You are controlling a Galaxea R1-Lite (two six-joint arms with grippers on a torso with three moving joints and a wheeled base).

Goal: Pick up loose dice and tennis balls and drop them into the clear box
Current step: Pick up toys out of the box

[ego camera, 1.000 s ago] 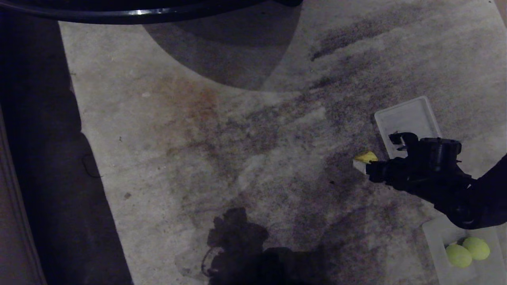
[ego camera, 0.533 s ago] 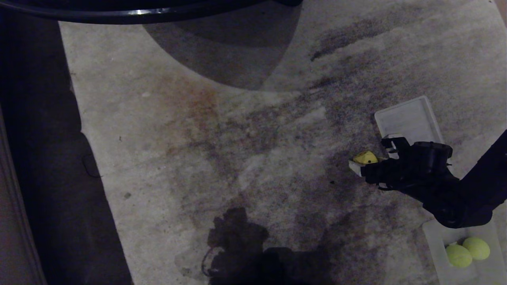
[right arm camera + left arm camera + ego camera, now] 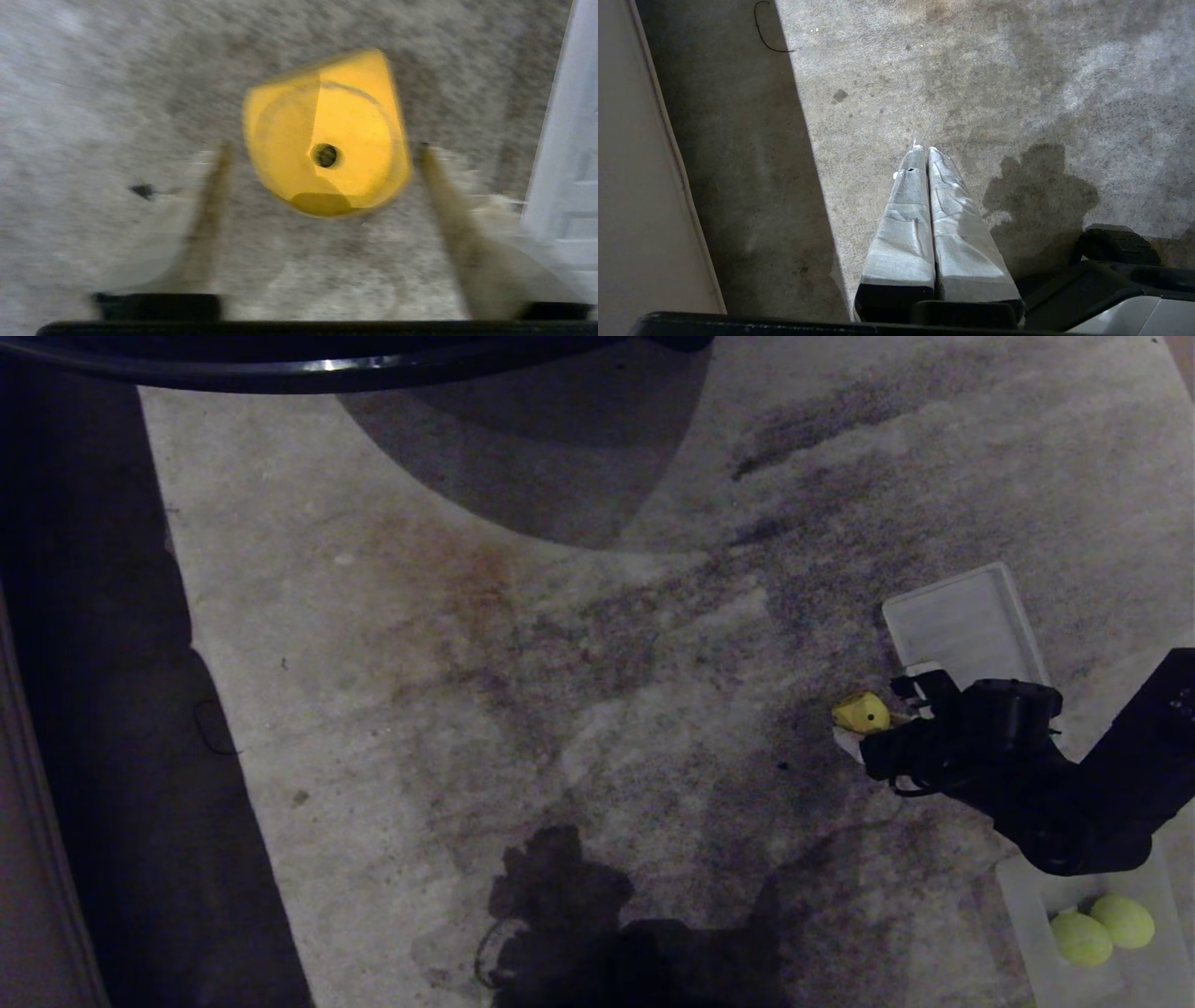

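A yellow die [image 3: 861, 714] lies flat on the grey carpet, one black pip facing up. My right gripper [image 3: 879, 717] is low over it and open. In the right wrist view the die [image 3: 327, 135] sits between the two fingertips [image 3: 223, 156] with a gap on each side. The clear box [image 3: 1022, 907] stands at the lower right and holds two tennis balls [image 3: 1081, 938] [image 3: 1123, 921]. My left gripper [image 3: 924, 150] hangs parked over bare carpet, fingers pressed together.
The flat ribbed lid [image 3: 966, 616] lies just behind the right gripper, and its edge [image 3: 563, 140] shows beside one finger. A dark unlit strip [image 3: 121, 709] with a thin cable [image 3: 213, 728] runs along the left. A dark curved rim [image 3: 327, 369] crosses the top.
The right gripper has sunk and shifted toward the yellow die, which now lies between its fingers. The die now shows a pip that the gripper hid before. The left arm has not moved.
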